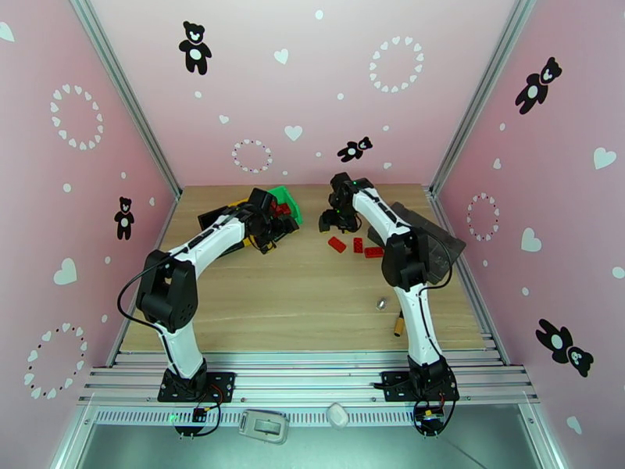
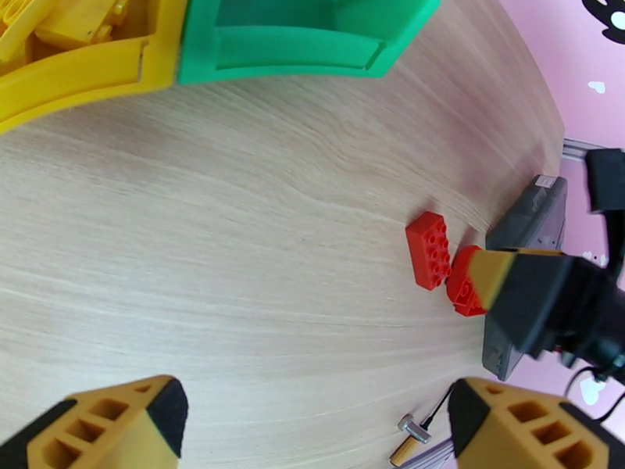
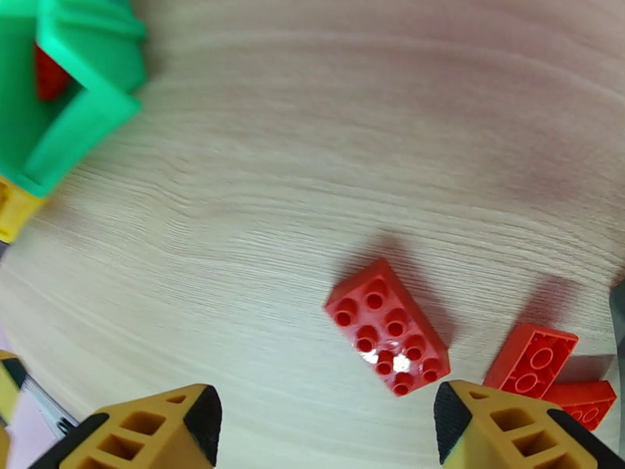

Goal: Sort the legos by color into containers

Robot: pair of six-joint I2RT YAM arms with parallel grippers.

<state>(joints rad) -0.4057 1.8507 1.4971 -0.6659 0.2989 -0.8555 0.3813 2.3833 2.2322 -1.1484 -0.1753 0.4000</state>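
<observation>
Three red legos (image 1: 337, 244) (image 1: 358, 245) (image 1: 373, 252) lie on the wooden table right of centre. My right gripper (image 1: 337, 220) hovers just behind them, open; in its wrist view the jaws (image 3: 328, 420) stand wide above a studs-up red lego (image 3: 387, 326), beside two more red legos (image 3: 531, 361) (image 3: 582, 400). The green container (image 1: 287, 198) holds red bricks (image 3: 48, 72). My left gripper (image 1: 269, 228) is open by the containers, nothing between its fingers (image 2: 312, 416). The yellow container (image 2: 78, 56) holds yellow bricks next to the green container (image 2: 305, 41).
A flat dark grey tray (image 1: 430, 236) lies at the right edge, under the right arm. A small hammer with a metal head rests near the right arm's base. Pink walls enclose the table on three sides.
</observation>
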